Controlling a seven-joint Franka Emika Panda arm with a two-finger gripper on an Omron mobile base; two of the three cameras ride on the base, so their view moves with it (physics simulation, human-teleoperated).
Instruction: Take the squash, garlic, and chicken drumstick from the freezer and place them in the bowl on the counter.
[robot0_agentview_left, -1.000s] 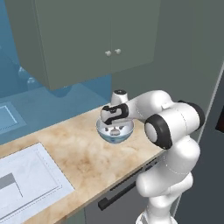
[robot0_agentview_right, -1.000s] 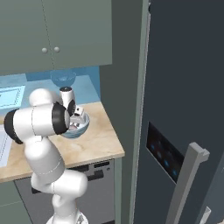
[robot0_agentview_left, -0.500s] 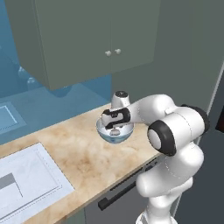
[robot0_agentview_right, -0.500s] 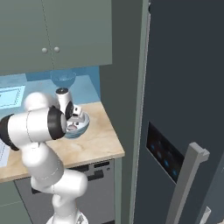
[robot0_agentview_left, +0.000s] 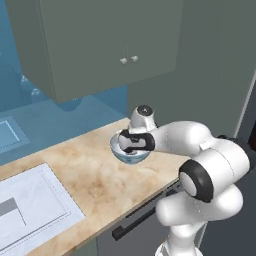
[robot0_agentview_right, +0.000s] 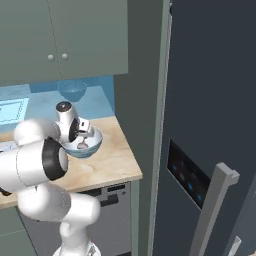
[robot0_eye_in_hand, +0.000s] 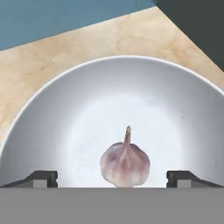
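The garlic (robot0_eye_in_hand: 125, 165), a pinkish-white bulb with a thin stem tip, lies on the white floor of the bowl (robot0_eye_in_hand: 87, 100). My gripper (robot0_eye_in_hand: 112, 177) hangs open right over it, one dark fingertip (robot0_eye_in_hand: 41, 177) far out on each side and neither touching the bulb. The pale blue bowl (robot0_agentview_left: 131, 156) stands on the beige counter (robot0_agentview_left: 95, 175) near its right end, with the gripper (robot0_agentview_left: 131, 142) dipped into it. From the right, the bowl (robot0_agentview_right: 94, 145) and gripper (robot0_agentview_right: 84, 134) sit left of the dark freezer (robot0_agentview_right: 210, 100). Squash and chicken drumstick are out of view.
Grey-green wall cupboards (robot0_agentview_left: 100, 45) hang above the counter. A white sink board (robot0_agentview_left: 30, 200) lies at the counter's left. The freezer's door handle (robot0_agentview_right: 212, 210) juts out at lower right. A bar handle (robot0_agentview_left: 137, 222) runs under the counter edge.
The hand has drawn back a little and the elbow has swung outward. The jaws have stayed wide apart.
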